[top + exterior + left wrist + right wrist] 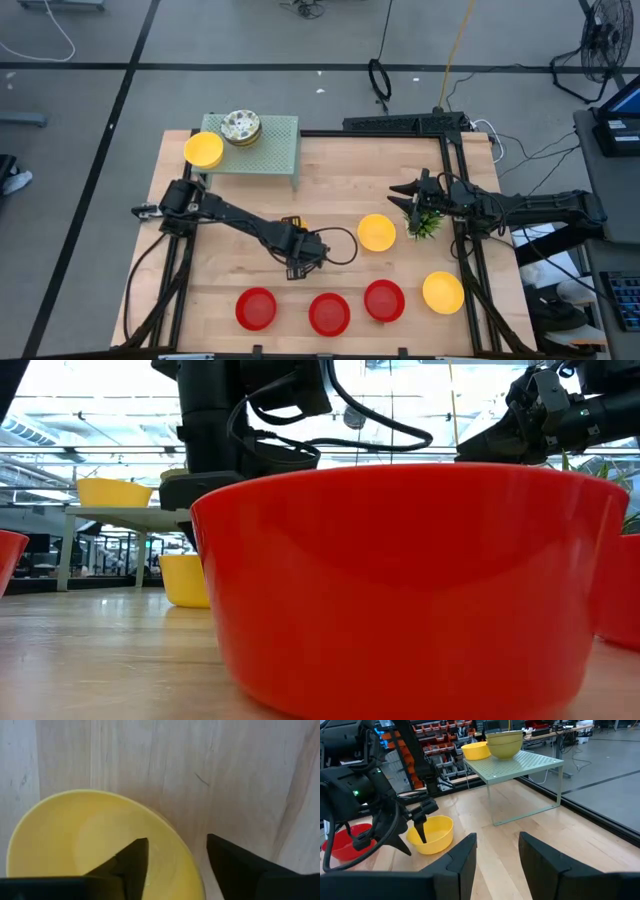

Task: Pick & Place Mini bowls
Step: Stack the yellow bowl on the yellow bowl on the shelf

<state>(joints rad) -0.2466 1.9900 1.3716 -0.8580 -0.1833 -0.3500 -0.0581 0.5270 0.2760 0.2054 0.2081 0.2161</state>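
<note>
Yellow bowls (377,232); red bowls (329,313); speckled white bowls (240,126); green shelf (270,150).

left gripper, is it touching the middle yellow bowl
Cannot tell. Left wrist view shows the left gripper open astride the rim of the yellow bowl, but neither contact nor gap plainly.

Left arm: extended from its base at the left edge of the counter, reaching diagonally toward the centre, wrist bent down. Left pincer (318,250) sits low over the counter, pointing nearly straight down. Its two dark fingers (131,862) stand apart with a clear gap between them, gripping nothing.

Right arm: reaches in from the right side, forearm roughly level, held above the counter near its right edge. Right pincer (400,195) points toward the left arm. Its fingers (462,855) are likewise parted and hold nothing.
</note>
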